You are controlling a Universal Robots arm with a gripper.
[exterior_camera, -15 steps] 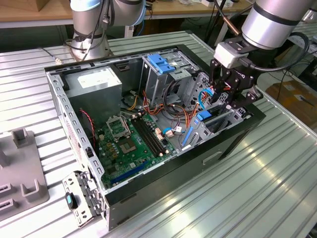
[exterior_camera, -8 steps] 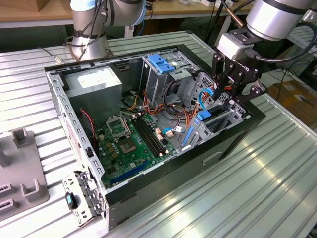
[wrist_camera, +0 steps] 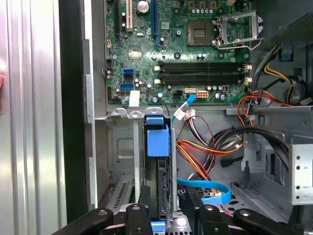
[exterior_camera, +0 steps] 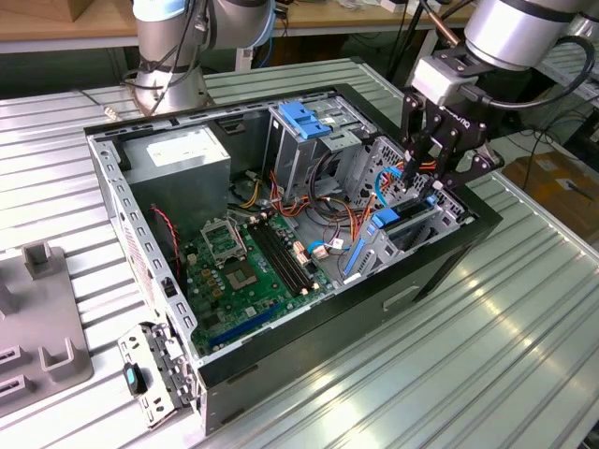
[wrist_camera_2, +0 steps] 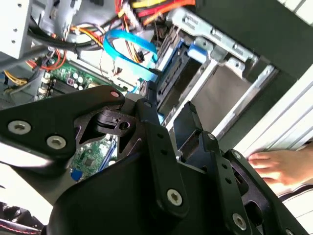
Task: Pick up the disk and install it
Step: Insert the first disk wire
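- The disk (wrist_camera: pixel 162 182) stands on edge in the drive bay (wrist_camera: pixel 136 147), its body dark metal, with a blue plastic rail end.
- The gripper (exterior_camera: pixel 422 187) has its fingers (wrist_camera_2: pixel 153 113) apart, one on each side of it.

A ribbed metal table (exterior_camera: pixel 505 355) is seen in the exterior view, on which an open computer case (exterior_camera: pixel 309 351) is set at the centre, a grey slotted block (exterior_camera: pixel 37 346) is laid at eight o'clock, and the arm's base (exterior_camera: pixel 168 89) is mounted at eleven o'clock.
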